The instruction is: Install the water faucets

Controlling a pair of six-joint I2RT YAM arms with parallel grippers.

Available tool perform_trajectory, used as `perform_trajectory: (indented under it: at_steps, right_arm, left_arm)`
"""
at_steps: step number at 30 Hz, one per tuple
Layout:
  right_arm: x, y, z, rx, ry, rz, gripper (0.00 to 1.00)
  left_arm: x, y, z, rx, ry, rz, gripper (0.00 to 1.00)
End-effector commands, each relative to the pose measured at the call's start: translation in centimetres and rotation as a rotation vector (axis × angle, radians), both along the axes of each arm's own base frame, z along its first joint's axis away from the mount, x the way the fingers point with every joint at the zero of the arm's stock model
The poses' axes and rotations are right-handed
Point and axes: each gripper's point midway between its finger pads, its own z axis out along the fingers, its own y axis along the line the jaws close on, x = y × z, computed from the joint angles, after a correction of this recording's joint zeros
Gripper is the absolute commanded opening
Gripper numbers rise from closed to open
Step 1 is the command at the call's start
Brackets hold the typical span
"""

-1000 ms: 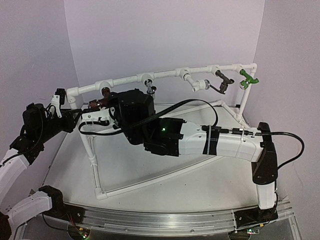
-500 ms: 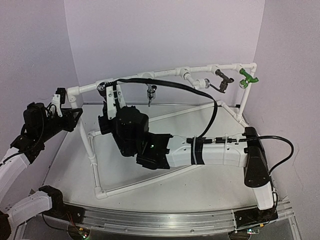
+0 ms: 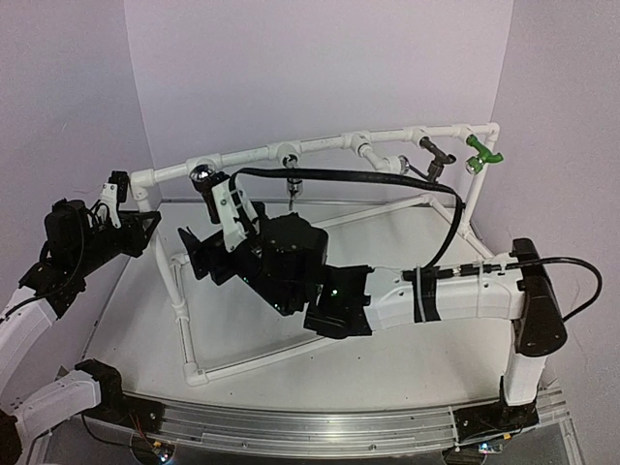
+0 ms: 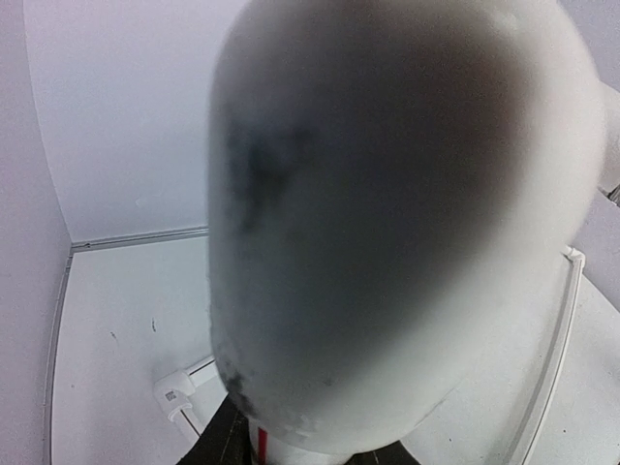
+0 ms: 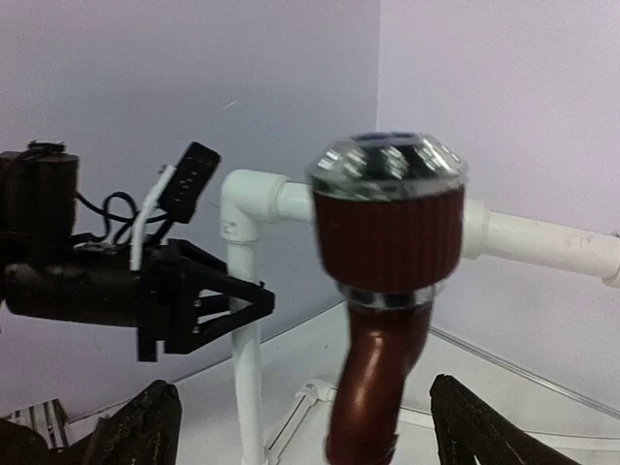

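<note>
A white pipe frame (image 3: 320,143) is standing on the surface (image 3: 387,358), and its top pipe is running along the far edge from the left corner to the right corner. Five faucets are sitting on that top pipe. The dark brown faucet (image 3: 202,176) is the one nearest the far left corner. It is wearing a clear, shiny cap, and its spout is pointing down. Next to it the chrome faucet (image 3: 294,181) is hanging down near the middle. Then the white faucet (image 3: 389,163), the dark bronze faucet (image 3: 433,155) and the green faucet (image 3: 480,151) are lining up toward the far right corner.

The right arm is reaching across the surface toward the left. The right gripper (image 5: 305,417) is sitting just below the dark brown faucet (image 5: 387,232). Its fingers (image 5: 145,426) are standing wide apart, one on each side of the spout, and they are not touching it.

The left gripper (image 3: 129,201) is staying at the left end of the top pipe. It is squeezing together on the pipe frame there. In its own camera a big blurry white shape is filling almost the whole view.
</note>
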Motion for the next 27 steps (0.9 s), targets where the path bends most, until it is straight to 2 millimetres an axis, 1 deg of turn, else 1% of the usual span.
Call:
perform_trajectory:
  at_steps: [1, 5, 9, 10, 11, 14, 16, 18, 19, 20, 23, 24, 25, 27]
  right_arm:
    - [-2.7, -1.6, 4.1, -0.152, -0.147, 0.022, 0.92]
    - [-1.7, -2.0, 5.5, -0.129, -0.135, -0.055, 0.90]
    - [-0.4, -1.2, 6.1, -0.084, -0.131, -0.142, 0.88]
    - [-0.1, -1.0, 6.6, -0.068, -0.133, -0.165, 0.88]
    - [0.4, -0.7, 6.4, -0.058, -0.131, -0.200, 0.87]
    - [1.5, -0.4, 7.6, 0.012, -0.125, -0.284, 0.81]
    - [2.2, -0.3, 8.1, 0.056, -0.117, -0.339, 0.73]
    - [3.1, -0.6, 8.0, 0.112, -0.092, -0.396, 0.62]
    - [3.4, -0.9, 8.2, 0.149, -0.074, -0.417, 0.54]
    - [3.7, -1.5, 8.4, 0.202, -0.047, -0.438, 0.43]
    - [4.9, -3.2, 7.8, 0.357, 0.069, -0.484, 0.11]
    - [5.3, -4.1, 7.7, 0.416, 0.104, -0.495, 0.04]
    - [5.7, -5.0, 7.9, 0.498, 0.144, -0.488, 0.01]
    - [6.6, -6.5, 6.4, 0.617, 0.240, -0.471, 0.00]
  left_arm:
    - [-1.7, -2.3, -3.8, -0.088, 0.219, -0.106, 0.01]
    - [-1.7, -2.2, -3.8, -0.087, 0.217, -0.104, 0.01]
    - [-1.7, -2.2, -3.8, -0.088, 0.216, -0.104, 0.01]
    - [-1.8, -2.2, -3.8, -0.089, 0.217, -0.104, 0.01]
    - [-1.8, -2.2, -3.8, -0.090, 0.216, -0.105, 0.01]
    - [-1.9, -2.3, -3.7, -0.091, 0.216, -0.109, 0.01]
    - [-1.9, -2.3, -3.7, -0.092, 0.214, -0.110, 0.01]
    - [-1.9, -2.3, -3.6, -0.092, 0.213, -0.113, 0.01]
    - [-2.0, -2.3, -3.6, -0.093, 0.212, -0.114, 0.01]
    - [-2.0, -2.4, -3.6, -0.093, 0.212, -0.117, 0.01]
    - [-2.0, -2.4, -3.6, -0.094, 0.210, -0.119, 0.01]
    - [-2.0, -2.4, -3.5, -0.095, 0.211, -0.120, 0.01]
    - [-2.1, -2.4, -3.5, -0.095, 0.209, -0.121, 0.01]
    - [-2.1, -2.5, -3.5, -0.096, 0.210, -0.124, 0.01]
